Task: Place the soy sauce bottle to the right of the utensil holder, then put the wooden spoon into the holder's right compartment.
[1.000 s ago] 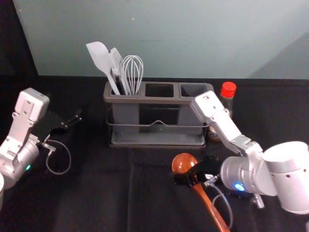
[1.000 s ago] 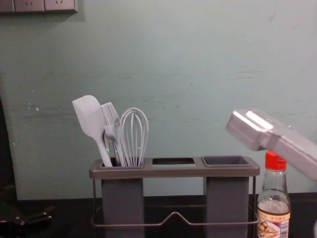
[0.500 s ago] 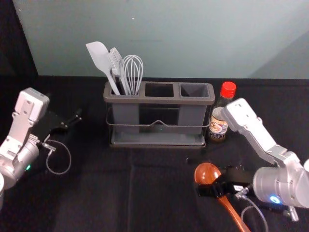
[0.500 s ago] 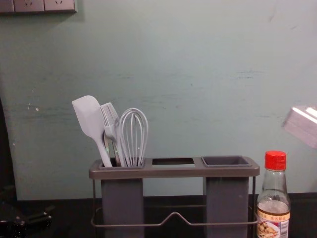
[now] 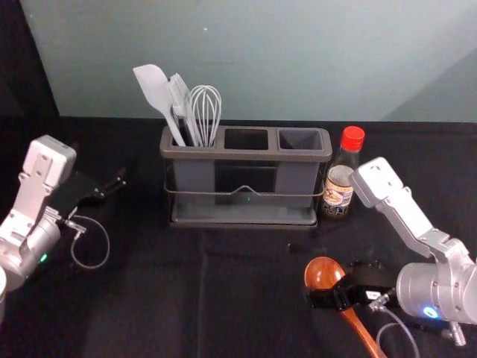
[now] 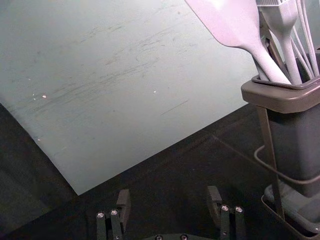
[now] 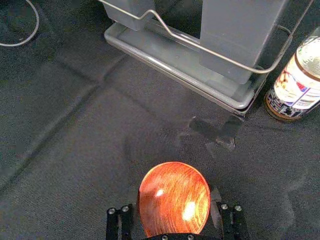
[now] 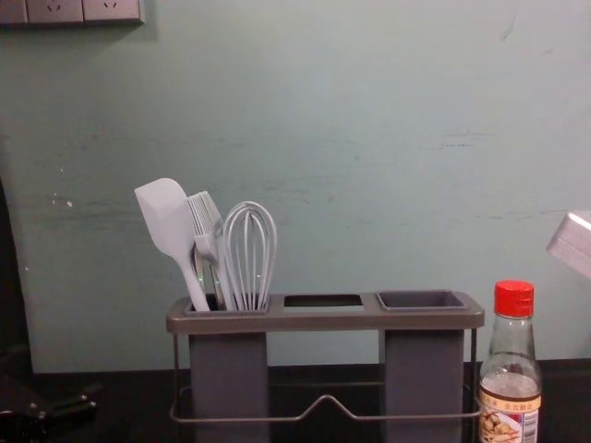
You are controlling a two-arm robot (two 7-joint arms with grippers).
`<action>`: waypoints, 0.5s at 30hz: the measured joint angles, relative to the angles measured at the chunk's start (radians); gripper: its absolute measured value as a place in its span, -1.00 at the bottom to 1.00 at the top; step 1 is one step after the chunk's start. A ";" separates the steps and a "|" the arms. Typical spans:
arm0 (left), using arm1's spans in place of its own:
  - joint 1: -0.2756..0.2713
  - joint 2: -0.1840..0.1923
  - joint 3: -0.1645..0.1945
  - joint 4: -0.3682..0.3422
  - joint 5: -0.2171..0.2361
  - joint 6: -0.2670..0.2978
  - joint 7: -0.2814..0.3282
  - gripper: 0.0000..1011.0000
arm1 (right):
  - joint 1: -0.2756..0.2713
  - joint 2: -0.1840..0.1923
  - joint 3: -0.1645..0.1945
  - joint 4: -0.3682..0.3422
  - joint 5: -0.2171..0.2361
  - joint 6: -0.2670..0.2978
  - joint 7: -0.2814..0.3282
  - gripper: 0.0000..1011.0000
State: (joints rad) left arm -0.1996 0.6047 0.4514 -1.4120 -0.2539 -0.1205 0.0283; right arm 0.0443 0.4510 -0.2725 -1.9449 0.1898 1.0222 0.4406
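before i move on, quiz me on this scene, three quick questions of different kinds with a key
1. Which tool grips the wooden spoon?
2. True or false: the soy sauce bottle stands upright, right of the utensil holder.
3. Which part of the holder does the whisk stand in: a) left, b) middle, c) right?

Key: 1. right tool; 2. true; 3. a

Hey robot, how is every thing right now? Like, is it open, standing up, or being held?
Soy sauce bottle: upright.
Red cap: on.
Wooden spoon: held.
Utensil holder: upright.
Spatula, brush, whisk: heads up in the left compartment.
Left gripper: open.
Right gripper: closed on the spoon.
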 joint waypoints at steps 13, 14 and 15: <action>0.000 0.000 0.000 0.000 0.000 0.000 0.000 0.99 | -0.011 -0.004 0.012 -0.003 0.003 -0.014 0.000 0.66; 0.000 0.000 0.000 0.000 0.000 0.000 0.000 0.99 | -0.025 -0.011 0.032 -0.023 0.009 -0.041 -0.001 0.66; 0.000 0.000 0.000 0.000 0.000 0.000 0.000 0.99 | -0.025 -0.011 0.032 -0.023 0.009 -0.041 -0.001 0.66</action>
State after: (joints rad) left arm -0.1996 0.6047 0.4514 -1.4120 -0.2539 -0.1205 0.0283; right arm 0.0192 0.4402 -0.2404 -1.9676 0.1985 0.9815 0.4392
